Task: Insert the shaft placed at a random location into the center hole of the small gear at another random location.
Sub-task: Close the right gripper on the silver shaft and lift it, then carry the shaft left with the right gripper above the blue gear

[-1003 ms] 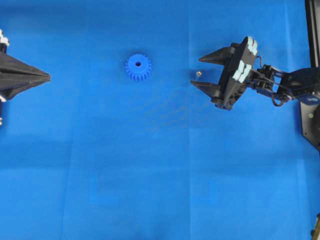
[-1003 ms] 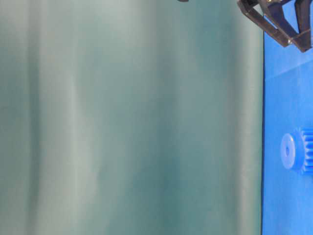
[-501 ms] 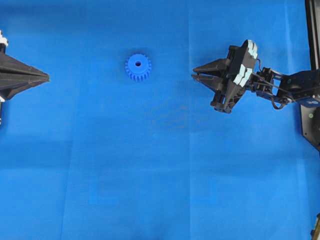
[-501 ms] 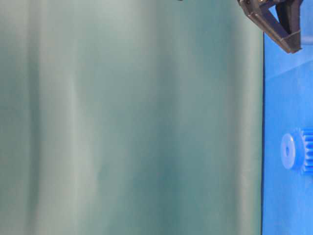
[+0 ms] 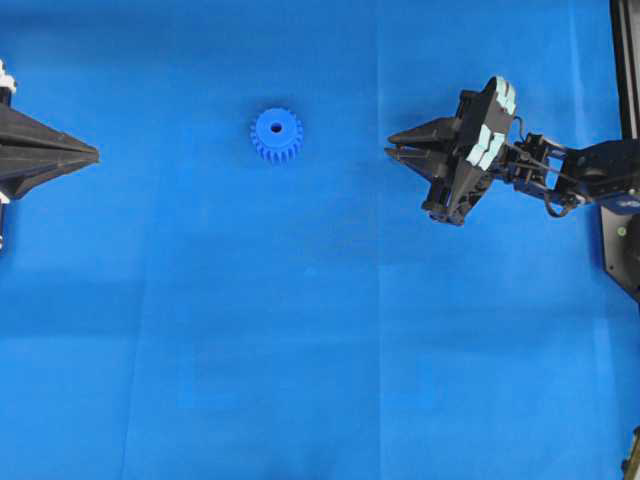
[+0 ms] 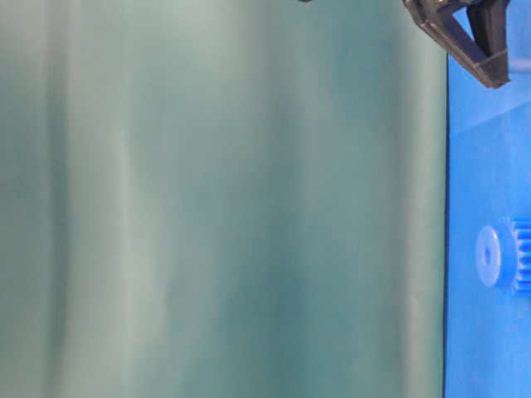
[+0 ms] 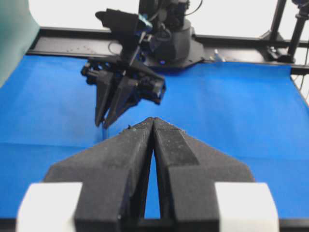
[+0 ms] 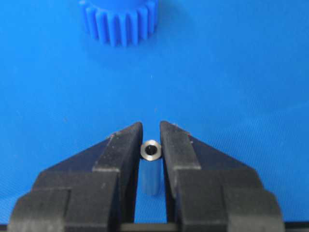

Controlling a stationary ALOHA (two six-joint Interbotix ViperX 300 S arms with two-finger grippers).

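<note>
Two arms: right fingers (image 8: 150, 140) pinched on the shaft (image 8: 151, 151); left fingers (image 7: 153, 126) pressed together, empty.
Shaft: lower centre of the right wrist view, open end facing camera, long axis running back between the pads.
Handling: likely stiff, light, slippery; grip mid-length.
Small gear (image 5: 276, 135): upper centre-left overhead, flat on the bench (image 5: 320, 350), center hole (image 5: 276, 127) up.

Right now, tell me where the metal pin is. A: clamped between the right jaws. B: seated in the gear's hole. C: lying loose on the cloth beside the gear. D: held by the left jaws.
A: the right wrist view shows the pin pinched between the right gripper jaws, with the gear ahead of it on the cloth.
</note>
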